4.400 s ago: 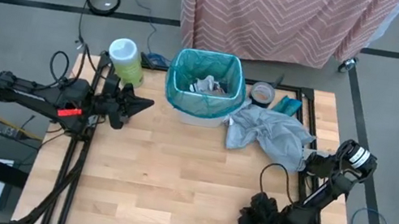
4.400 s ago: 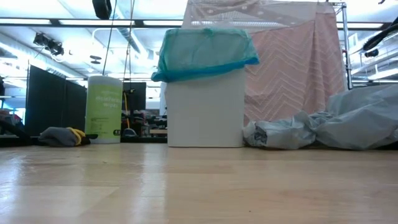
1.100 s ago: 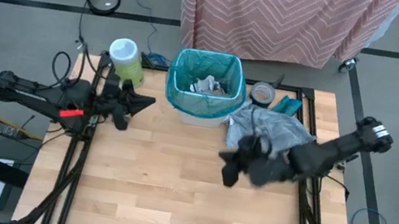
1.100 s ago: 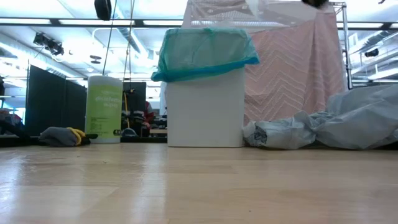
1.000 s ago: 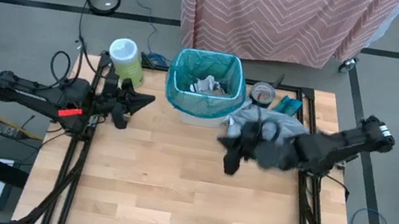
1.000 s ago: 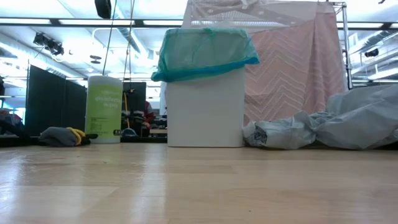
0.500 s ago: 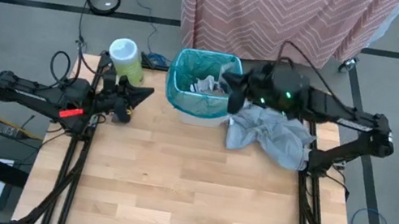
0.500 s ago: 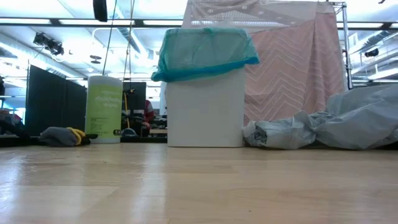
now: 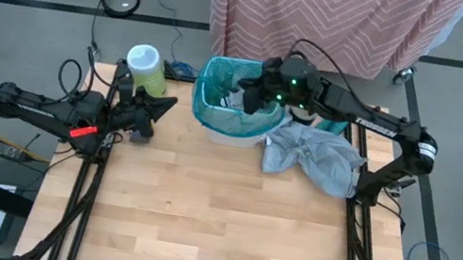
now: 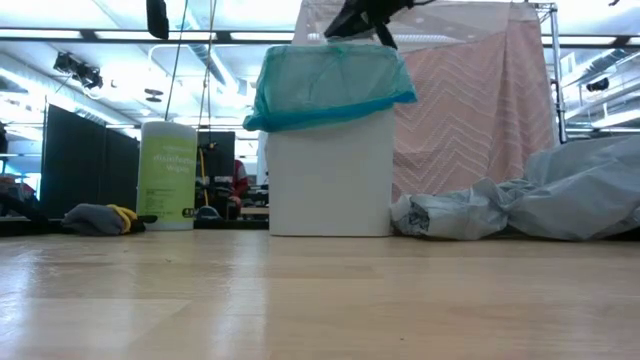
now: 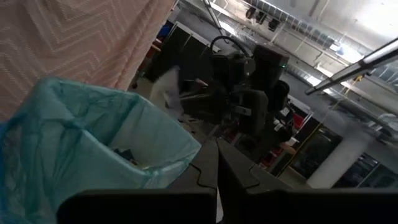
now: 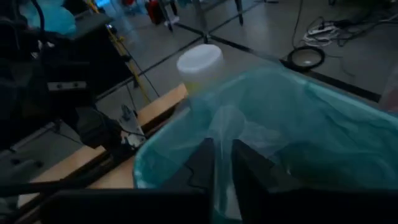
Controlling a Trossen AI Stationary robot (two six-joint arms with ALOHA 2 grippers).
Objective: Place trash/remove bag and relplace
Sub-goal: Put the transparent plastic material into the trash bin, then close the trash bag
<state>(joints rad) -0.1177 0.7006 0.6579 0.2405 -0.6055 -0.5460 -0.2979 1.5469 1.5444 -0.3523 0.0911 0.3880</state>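
Left gripper [image 9: 162,104] parked at the table's left edge, fingers together, holding nothing, pointed toward the bin. A green wipes canister [image 9: 145,70] stands just behind it; the white bin [image 10: 330,170] sits ahead of its fingertips with bare tabletop [image 9: 217,214] between.

The teal bin liner [image 9: 231,120] is seated in the bin, its edge folded over the rim. Trash [image 9: 239,99], pale wrappers and scraps, lies inside it, directly below my right gripper.

Right gripper [image 9: 252,92] is reaching in over the bin's mouth from the far right side, just above the rim in the low view. In its wrist view the fingers [image 12: 202,163] stand a narrow slit apart, with a thin pale piece in the slit. I cannot tell whether they clamp it or are letting it go.

Just beside that arm, on its near side, the grey plastic bag [image 9: 314,159] lies crumpled on the table. A roll of tape [image 9: 303,112] sits behind it, under the arm.

My read: trash placing is at or near its end, no loose litter visible on the table. Liner removal and replacement are not yet begun.
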